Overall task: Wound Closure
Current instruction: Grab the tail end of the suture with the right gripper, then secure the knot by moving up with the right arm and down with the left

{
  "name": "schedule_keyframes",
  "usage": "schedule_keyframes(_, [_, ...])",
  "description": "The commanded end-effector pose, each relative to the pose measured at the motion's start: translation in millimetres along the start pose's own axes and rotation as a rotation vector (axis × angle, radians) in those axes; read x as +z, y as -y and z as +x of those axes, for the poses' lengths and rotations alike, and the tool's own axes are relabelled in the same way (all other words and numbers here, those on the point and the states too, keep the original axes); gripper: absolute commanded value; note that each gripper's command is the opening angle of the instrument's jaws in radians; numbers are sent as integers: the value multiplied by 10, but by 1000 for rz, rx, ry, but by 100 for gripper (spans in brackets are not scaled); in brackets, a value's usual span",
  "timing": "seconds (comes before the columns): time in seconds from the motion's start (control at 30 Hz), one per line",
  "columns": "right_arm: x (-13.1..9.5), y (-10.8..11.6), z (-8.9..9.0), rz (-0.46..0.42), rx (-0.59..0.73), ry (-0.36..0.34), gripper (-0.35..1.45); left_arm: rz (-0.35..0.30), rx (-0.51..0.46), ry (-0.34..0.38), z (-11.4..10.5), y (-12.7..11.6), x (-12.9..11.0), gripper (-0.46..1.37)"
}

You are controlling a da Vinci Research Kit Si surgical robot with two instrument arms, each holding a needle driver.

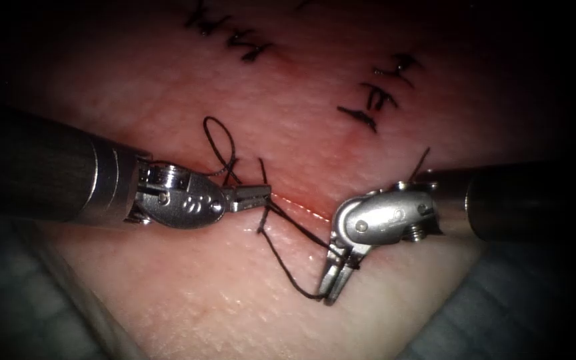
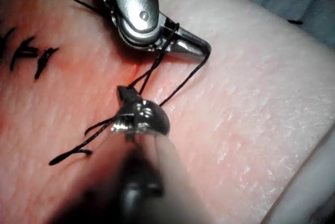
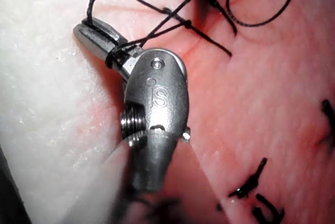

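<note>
The left claw was clenched on the thread at the cut; the right claw, at seven o'clock, gripped wrapped thread. Limp, light, slippery stuff: best taken near the knot.

Letters "iS" stamped on the metal wrist of the right tool, seen up close in the right wrist view, nothing else readable

The tissue rests on a grey-blue cloth that shows past its near left and near right edges. On the tissue lie black thread around the cut, finished stitches farther back, and red fluid.
</note>
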Motion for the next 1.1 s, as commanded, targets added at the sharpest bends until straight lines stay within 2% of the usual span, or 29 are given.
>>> schedule_keyframes(0.03, [-1, -1, 0, -13, 10, -3, -35, -10, 0, -2, 0, 0, -1, -35])
schedule_keyframes(0.2, [-12, -4, 2, -35, 36, -22, -35, -10, 0, -2, 0, 0, -1, -35])
schedule_keyframes(0.47, [-45, -12, 8, -144, 72, -96, -35, -13, 4, -4, -3, -1, -8, -35])
schedule_keyframes(0.67, [-58, -17, 5, -172, 95, -102, -35, -12, 9, -4, -7, -2, -21, -35])
schedule_keyframes(0.87, [-62, -29, -2, -206, 104, -100, -35, -12, 12, -3, -9, -5, -39, -35])
schedule_keyframes(1.1, [-80, -40, -24, -274, 138, -113, -35, -19, 19, -8, -13, -24, -57, -35])
